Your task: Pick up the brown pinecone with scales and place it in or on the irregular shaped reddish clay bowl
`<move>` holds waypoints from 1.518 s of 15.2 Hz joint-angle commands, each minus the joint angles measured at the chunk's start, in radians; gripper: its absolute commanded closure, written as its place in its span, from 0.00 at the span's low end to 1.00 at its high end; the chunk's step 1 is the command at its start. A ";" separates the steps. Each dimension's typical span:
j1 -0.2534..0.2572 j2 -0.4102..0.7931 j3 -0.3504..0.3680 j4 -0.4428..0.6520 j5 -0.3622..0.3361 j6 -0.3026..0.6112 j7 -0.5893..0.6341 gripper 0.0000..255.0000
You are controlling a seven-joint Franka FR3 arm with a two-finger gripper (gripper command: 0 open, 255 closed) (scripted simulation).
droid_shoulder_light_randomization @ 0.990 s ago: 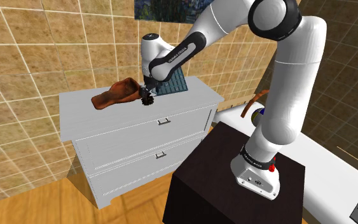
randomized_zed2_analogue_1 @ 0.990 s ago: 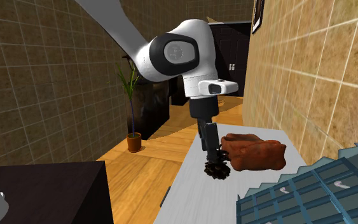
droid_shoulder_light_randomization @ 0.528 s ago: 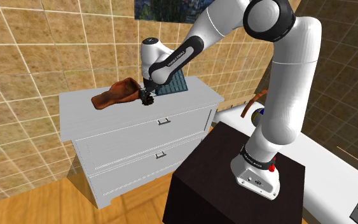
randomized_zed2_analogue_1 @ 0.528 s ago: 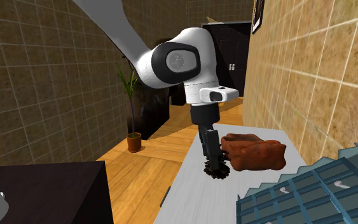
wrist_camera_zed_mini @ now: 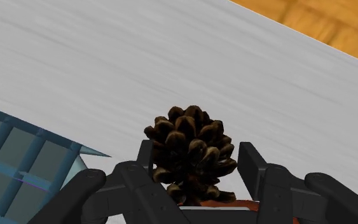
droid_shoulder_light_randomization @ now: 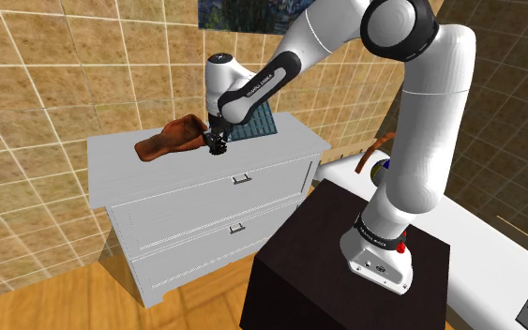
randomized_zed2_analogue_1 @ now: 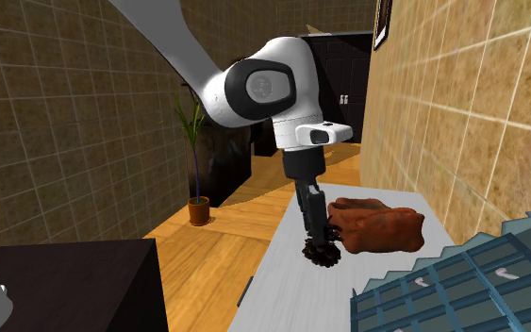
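The brown pinecone (wrist_camera_zed_mini: 190, 149) stands upright with dark scales on the white dresser top (droid_shoulder_light_randomization: 126, 173), right beside the reddish clay bowl (droid_shoulder_light_randomization: 168, 141). My gripper (wrist_camera_zed_mini: 198, 153) is down over the pinecone with one black finger on each side. The fingers are closed in against the pinecone, clasping it. In the second exterior view the gripper (randomized_zed2_analogue_1: 318, 236) points down at the pinecone (randomized_zed2_analogue_1: 322, 250), which rests on the surface just in front of the lumpy bowl (randomized_zed2_analogue_1: 381, 226). In the shoulder view the pinecone (droid_shoulder_light_randomization: 217, 144) sits under the hand.
A blue gridded rack (droid_shoulder_light_randomization: 257, 122) lies on the dresser close behind the gripper, also seen as the rack (randomized_zed2_analogue_1: 452, 283) in the second exterior view. The dresser's front edge drops to a wooden floor. A potted plant (randomized_zed2_analogue_1: 195, 170) stands far off. My dark stand (droid_shoulder_light_randomization: 346, 253) is beside the dresser.
The hand has come down a little around the pinecone and its wrist has shifted slightly. The pinecone and the bowl have stayed where they were.
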 commanded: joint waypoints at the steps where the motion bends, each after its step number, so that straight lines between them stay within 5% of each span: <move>1: -0.007 0.009 -0.011 -0.010 -0.003 -0.013 0.002 1.00; 23: -0.022 -0.140 0.016 0.051 0.079 -0.215 -0.088 1.00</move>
